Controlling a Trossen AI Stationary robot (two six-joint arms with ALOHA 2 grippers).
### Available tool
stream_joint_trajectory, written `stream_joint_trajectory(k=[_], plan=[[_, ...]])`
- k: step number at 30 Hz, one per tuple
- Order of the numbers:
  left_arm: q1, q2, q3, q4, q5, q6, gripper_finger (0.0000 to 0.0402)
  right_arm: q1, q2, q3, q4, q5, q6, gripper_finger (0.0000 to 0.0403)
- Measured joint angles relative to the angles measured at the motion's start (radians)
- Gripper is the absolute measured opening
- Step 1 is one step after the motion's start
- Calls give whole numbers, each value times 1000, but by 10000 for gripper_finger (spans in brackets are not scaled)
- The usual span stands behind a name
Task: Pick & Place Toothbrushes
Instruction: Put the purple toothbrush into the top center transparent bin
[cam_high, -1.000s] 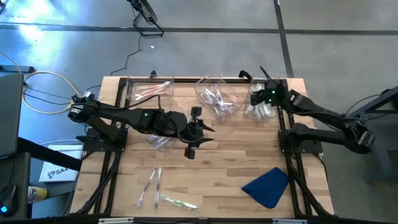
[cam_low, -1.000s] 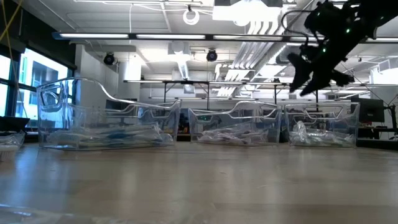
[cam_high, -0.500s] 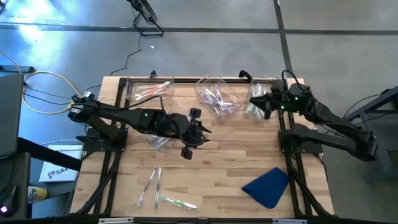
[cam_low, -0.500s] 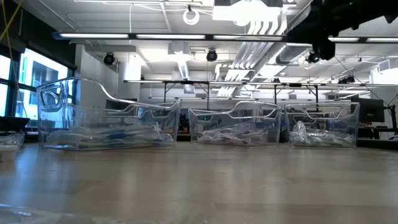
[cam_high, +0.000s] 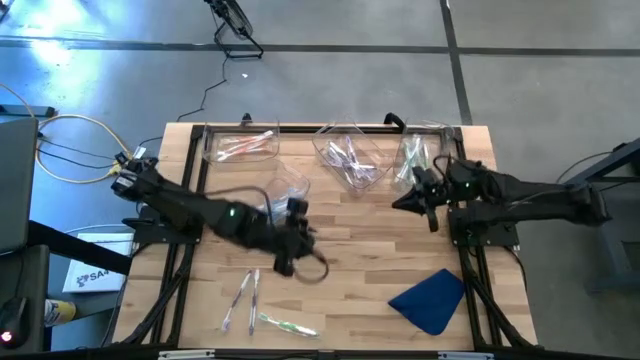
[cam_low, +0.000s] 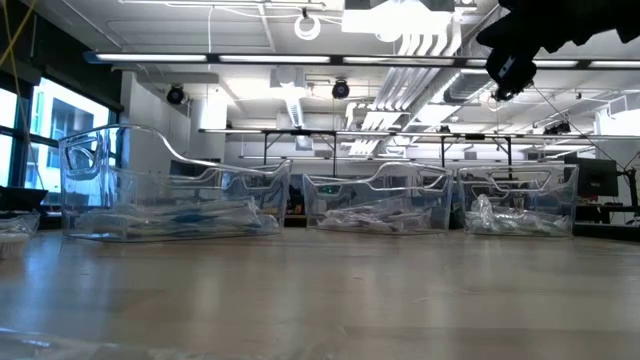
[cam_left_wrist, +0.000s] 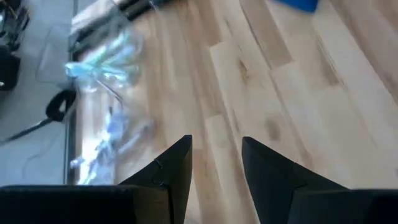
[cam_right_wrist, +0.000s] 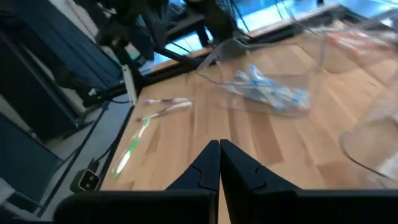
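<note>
Three loose toothbrushes (cam_high: 255, 300) lie flat on the wooden table near its front left; the right wrist view shows a green one (cam_right_wrist: 132, 148) and a whitish pair (cam_right_wrist: 165, 103). More toothbrushes lie in clear bins along the far edge. My left gripper (cam_high: 303, 248) hangs open above the table, a little beyond the loose brushes, with nothing between its fingers (cam_left_wrist: 214, 163). My right gripper (cam_high: 402, 203) is shut and empty (cam_right_wrist: 219, 155), in the air in front of the far right bin (cam_high: 420, 155), pointing toward the table's left.
A pink-brush bin (cam_high: 240, 146) and a middle bin (cam_high: 350, 160) stand at the far edge. Another bin (cam_high: 283, 192) with blue brushes stands mid-left beside my left arm. A blue cloth (cam_high: 432, 298) lies at the near right. Bare wood spans the middle.
My right gripper has drawn back from over the far right bin toward the near edge, swung round to point at the table's left, and shut with nothing in it. My left gripper has moved toward the near edge and the loose toothbrushes, tipping downward, still open.
</note>
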Motion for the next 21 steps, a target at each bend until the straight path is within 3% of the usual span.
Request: stream_joint_trajectory(k=[8,12,21], plan=[[-171,45,-1,-14,-45,-219,135,186,80,-157,354,162,8,3],[-227,45,-1,-25,-47,-347,135,255,150,-208,515,189,9,3],[-308,45,-1,-39,-33,-577,135,372,283,-224,611,247,-1,3]])
